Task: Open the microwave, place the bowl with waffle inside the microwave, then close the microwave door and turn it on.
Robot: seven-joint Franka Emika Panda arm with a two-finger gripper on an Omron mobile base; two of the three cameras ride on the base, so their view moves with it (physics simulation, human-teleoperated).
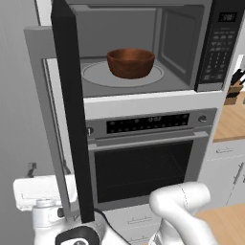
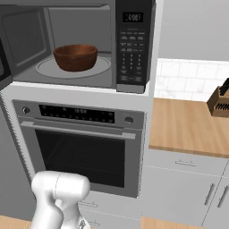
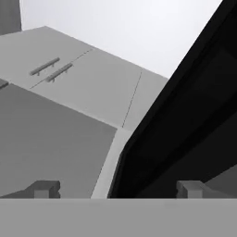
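The microwave stands open. The reddish-brown bowl sits upright on the round turntable inside the grey cavity; no waffle shows in it. The black microwave door is swung out toward me and seen edge-on. My white hand is low, just left of the door's bottom end. In the hand view the gripper is open, its fingertips far apart, and the door rises as a dark slab on the right, its near edge between them.
A silver-fronted oven sits below the microwave. To the right is a wooden counter with a knife block. Grey cabinet fronts with bar handles lie beyond the hand. My arm's elbow is low in front.
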